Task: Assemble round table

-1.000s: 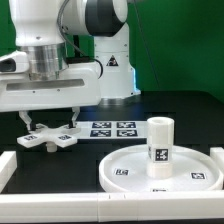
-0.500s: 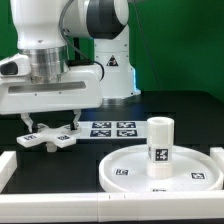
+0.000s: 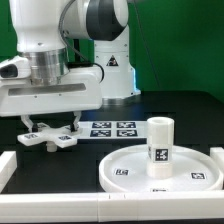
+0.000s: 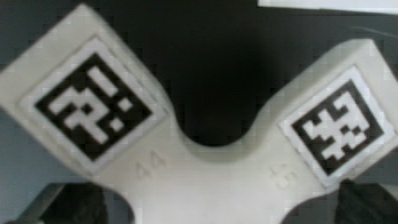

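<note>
The white cross-shaped foot (image 3: 47,139) stands on its short central peg on the black table at the exterior view's left, tags up. My gripper (image 3: 50,128) is low over it, jaws apart, one finger on each side of its middle. In the wrist view the foot (image 4: 196,150) fills the picture, with two tagged arms spreading away and the dark fingers (image 4: 80,205) at either side of its waist. The large rimmed disc (image 3: 120,172) lies at the right front. The short cylinder leg (image 3: 159,145) stands upright in its centre.
The marker board (image 3: 112,129) lies flat between the foot and the disc. A white rail (image 3: 60,205) runs along the table's front, with a raised white block (image 3: 5,170) at the left. The arm's base (image 3: 112,60) stands behind.
The hand has sunk slightly toward the foot. The foot, disc and leg have not moved.
</note>
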Controlling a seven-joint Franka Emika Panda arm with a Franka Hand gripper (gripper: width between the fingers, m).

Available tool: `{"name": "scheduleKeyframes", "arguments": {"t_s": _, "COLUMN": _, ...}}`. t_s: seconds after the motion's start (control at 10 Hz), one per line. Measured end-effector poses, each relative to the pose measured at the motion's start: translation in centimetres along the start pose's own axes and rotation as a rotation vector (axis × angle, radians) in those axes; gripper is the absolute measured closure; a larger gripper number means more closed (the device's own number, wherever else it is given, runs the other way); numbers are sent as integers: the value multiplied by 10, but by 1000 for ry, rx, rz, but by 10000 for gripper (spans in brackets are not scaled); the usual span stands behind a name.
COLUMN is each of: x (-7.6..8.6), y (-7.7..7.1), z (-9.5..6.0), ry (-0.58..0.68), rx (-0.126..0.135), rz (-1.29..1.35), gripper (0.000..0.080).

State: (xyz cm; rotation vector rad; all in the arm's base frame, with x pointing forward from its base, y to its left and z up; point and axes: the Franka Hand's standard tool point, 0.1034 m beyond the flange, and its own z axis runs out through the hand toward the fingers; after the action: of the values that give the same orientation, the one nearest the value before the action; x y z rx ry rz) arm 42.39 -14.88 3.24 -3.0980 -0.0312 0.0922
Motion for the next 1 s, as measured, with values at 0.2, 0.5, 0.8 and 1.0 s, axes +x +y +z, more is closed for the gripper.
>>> {"name": "scheduleKeyframes", "arguments": {"t_s": 0.2, "x": -1, "y": 0, "z": 1, "ry": -3, "rx": 1, "rz": 0, "gripper": 151}}
{"name": "scheduleKeyframes", "arguments": {"t_s": 0.5, "x": -1, "y": 0, "z": 2, "ry": -3, "rx": 1, "rz": 0, "gripper": 151}}
{"name": "scheduleKeyframes", "arguments": {"t_s": 0.8, "x": -1, "y": -1, "z": -1, "ry": -27, "rx": 26, "rz": 82, "gripper": 151}}
{"name": "scheduleKeyframes", "arguments": {"t_s": 1.0, "x": 4, "y": 1, "z": -3, "ry": -26, "rx": 27, "rz": 108, "gripper": 151}}
